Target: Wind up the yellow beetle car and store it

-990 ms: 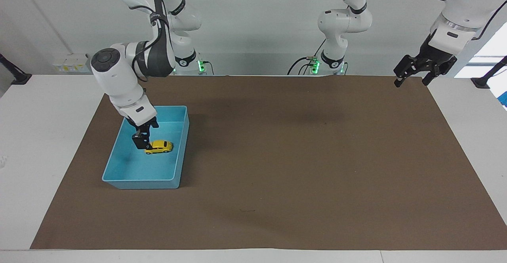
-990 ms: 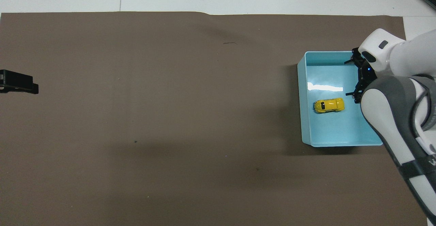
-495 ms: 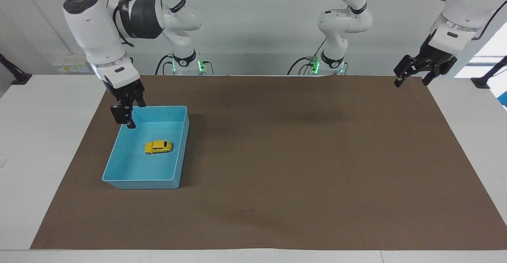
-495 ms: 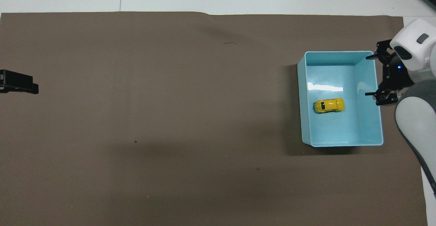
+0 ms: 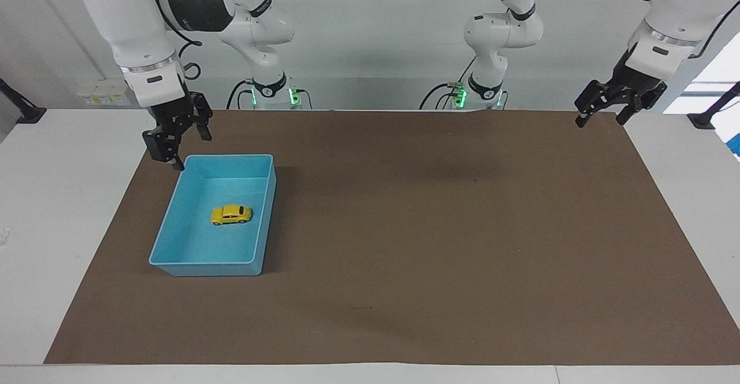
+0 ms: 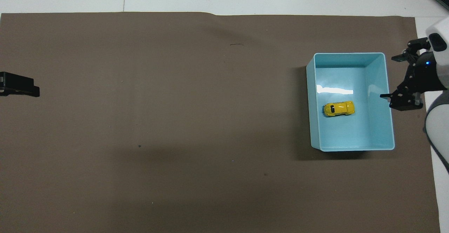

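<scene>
The yellow beetle car (image 5: 231, 214) sits on its wheels on the floor of the blue bin (image 5: 266, 213), free of both grippers. It also shows in the overhead view (image 6: 338, 108), in the middle of the bin (image 6: 309, 99). My right gripper (image 5: 192, 151) is open and empty, raised over the bin's rim at the right arm's end of the table; it also shows in the overhead view (image 6: 389, 77). My left gripper (image 5: 599, 121) is open and empty, waiting in the air over the mat's corner at the left arm's end.
A brown mat (image 5: 433, 228) covers most of the white table (image 5: 52, 210). The bin stands on it toward the right arm's end. Only the tip of my left gripper (image 6: 21, 87) shows in the overhead view.
My right gripper has let go of the car, risen out of the bin and moved out over the bin's rim toward the right arm's end. The car stays put in the bin.
</scene>
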### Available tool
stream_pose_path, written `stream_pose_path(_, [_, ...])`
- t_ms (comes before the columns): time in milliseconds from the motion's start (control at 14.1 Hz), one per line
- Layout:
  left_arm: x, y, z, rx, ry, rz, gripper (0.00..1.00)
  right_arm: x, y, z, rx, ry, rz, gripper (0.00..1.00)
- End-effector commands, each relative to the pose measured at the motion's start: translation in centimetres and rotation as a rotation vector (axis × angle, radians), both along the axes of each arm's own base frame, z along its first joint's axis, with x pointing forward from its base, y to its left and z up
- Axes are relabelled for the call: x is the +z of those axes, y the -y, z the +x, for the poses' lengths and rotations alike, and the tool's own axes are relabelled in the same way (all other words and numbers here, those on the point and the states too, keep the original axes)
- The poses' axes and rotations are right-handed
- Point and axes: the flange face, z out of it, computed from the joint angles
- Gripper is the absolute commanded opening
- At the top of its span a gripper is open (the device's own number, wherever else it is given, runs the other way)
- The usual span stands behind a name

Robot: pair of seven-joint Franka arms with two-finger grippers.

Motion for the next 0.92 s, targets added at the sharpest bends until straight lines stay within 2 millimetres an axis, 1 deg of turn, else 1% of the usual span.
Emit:
stream_pose_path(0, [0.4, -0.2, -0.6, 0.0, -0.007, -0.003, 1.0, -0.1, -0.9, -0.1, -0.15, -0.017, 0.036, 1.0])
stream_pose_path(141, [0.4, -0.2, -0.6, 0.0, -0.007, -0.003, 1.0, -0.3, -1.2, -0.2, -0.256, -0.038, 0.052, 1.0])
stream_pose_path(354, [0.4, -0.2, -0.6, 0.0, -0.007, -0.003, 1.0, 0.1, -0.9, -0.5, -0.436, -0.058, 0.074, 1.0])
stream_pose_path(495, [0.4, -0.2, -0.6, 0.0, -0.007, -0.003, 1.0, 2.1, -1.0, -0.9, -0.561, -0.067, 0.09, 1.0])
stream_pose_path(636, [0.4, -0.1, -0.6, -0.001, -0.007, -0.003, 1.0, 2.3, -1.0, -1.0, -0.686, -0.075, 0.104, 1.0])
stream_pose_path(848, [0.4, -0.2, -0.6, 0.0, -0.007, -0.003, 1.0, 2.3, -0.8, -1.2, -0.797, -0.086, 0.116, 1.0])
